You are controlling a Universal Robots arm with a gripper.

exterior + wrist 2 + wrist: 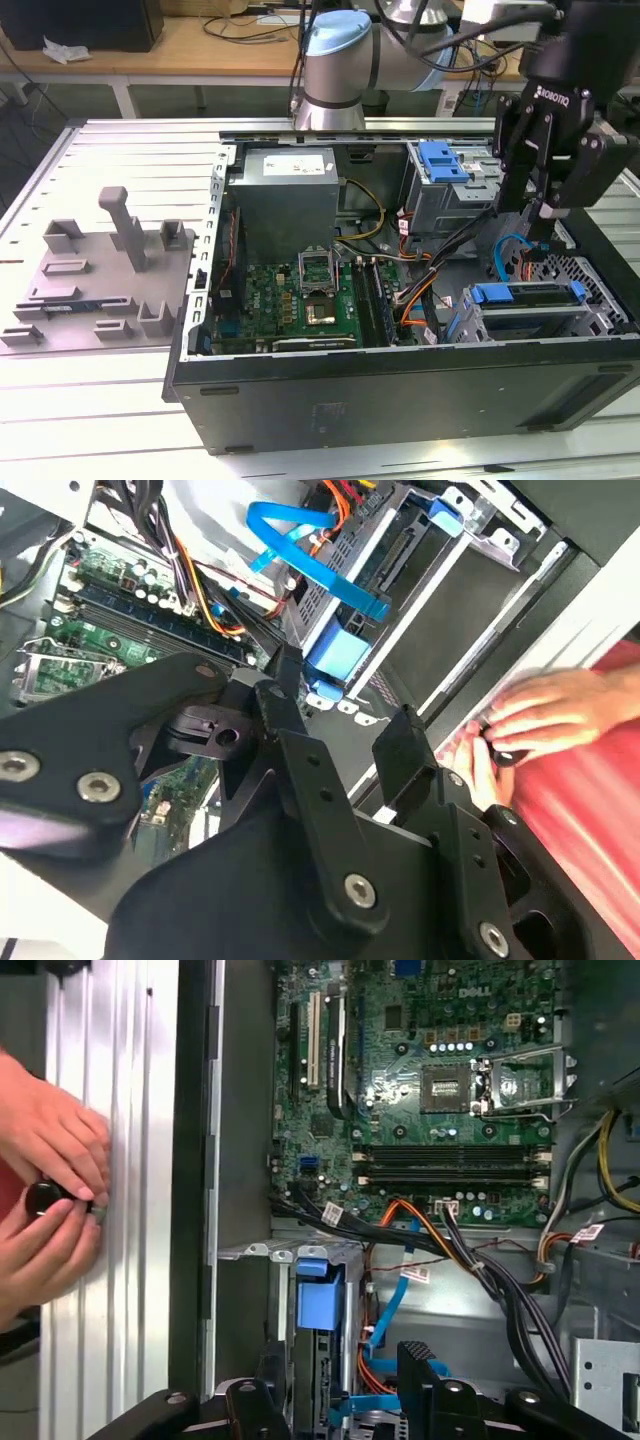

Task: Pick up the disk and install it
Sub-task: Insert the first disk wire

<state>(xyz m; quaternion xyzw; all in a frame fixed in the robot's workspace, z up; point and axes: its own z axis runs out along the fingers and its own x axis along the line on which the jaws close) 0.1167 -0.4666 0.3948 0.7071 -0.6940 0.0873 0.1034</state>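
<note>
My gripper (545, 215) hangs over the right end of the open computer case (400, 390), just above the lower drive bay. Its black fingers (290, 705) stand apart with nothing between them, and the gripper is open in both wrist views (348, 1360). A blue carrier frame (527, 294) lies across that bay, with its blue tab (318, 1300) under the fingers. I cannot tell whether the disk sits inside this frame, since no silver drive shows plainly.
A person's hands (50, 1200) hold a small black object at the table's edge, away from the case and the gripper (345, 705). Inside lie the motherboard (300, 300), cable bundles (420, 285), a power supply (285, 195) and an upper bay with a blue bracket (443, 160). A grey fixture (100, 280) stands on the exterior view's left.
</note>
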